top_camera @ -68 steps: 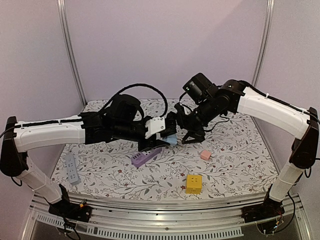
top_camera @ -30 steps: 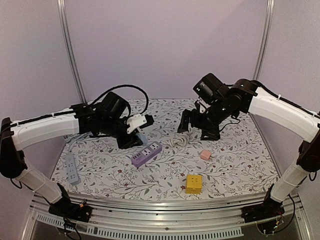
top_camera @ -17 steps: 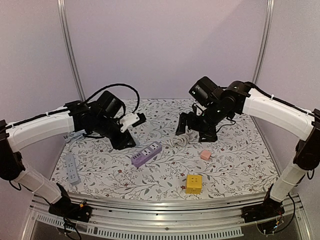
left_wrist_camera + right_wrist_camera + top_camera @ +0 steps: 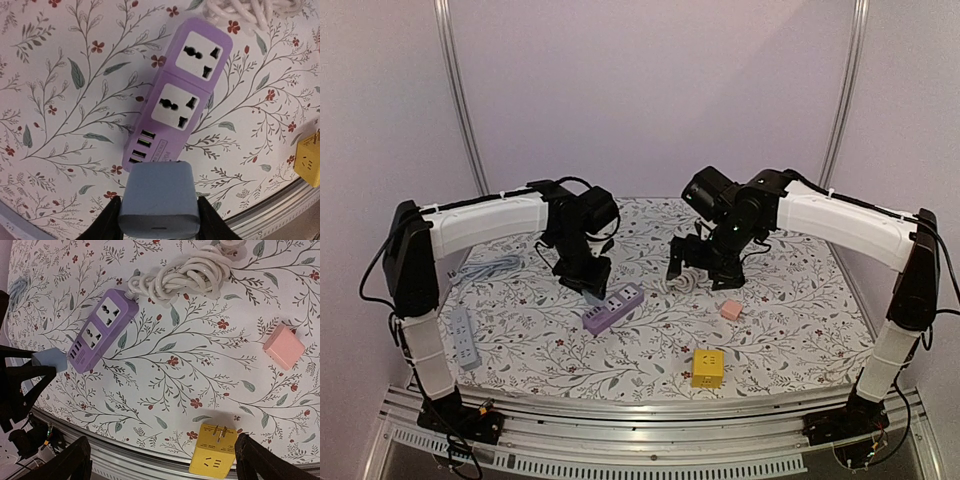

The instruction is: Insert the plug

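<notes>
**Left pincer (image 4: 585,277) clamped on blue plug (image 4: 156,202)**

From above, it hangs over the purple strip (image 4: 613,307) near the middle of the bench (image 4: 800,330). Left wrist: plug just over the strip's USB end, not inserted. Right wrist: right pincer (image 4: 160,452) spread wide.

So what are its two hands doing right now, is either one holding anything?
Left hand: closed on the blue plug.
Right hand: open, holding nothing.
</notes>
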{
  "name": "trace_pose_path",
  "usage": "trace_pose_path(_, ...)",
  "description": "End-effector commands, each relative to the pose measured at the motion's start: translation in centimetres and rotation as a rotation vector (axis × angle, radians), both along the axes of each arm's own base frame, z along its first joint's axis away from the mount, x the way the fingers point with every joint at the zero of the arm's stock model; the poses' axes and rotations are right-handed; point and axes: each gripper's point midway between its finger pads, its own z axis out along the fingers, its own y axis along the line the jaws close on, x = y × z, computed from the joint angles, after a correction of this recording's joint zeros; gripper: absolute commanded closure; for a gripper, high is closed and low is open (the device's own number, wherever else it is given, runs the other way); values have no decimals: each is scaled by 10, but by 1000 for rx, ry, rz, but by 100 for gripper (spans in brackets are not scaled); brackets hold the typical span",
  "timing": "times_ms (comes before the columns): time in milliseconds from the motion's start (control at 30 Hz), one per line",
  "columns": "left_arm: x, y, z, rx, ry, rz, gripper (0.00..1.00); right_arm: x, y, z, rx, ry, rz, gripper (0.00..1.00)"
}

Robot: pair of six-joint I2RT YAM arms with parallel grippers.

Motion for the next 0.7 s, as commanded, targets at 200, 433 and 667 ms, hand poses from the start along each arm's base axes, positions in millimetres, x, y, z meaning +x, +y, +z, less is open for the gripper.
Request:
trace_pose_path(200,-10,-24,0,-189,194,501,100,-1,-33,-6,-61,36,-136,1)
trace_pose_path(433,-16,-15,-10,-123,260,770,100,-5,-54,-12,-114,14,-182,1)
trace_pose_path(667,-10,-5,-12,-108,224,962,100,-10,-79,-17,-166,-29,-151,1)
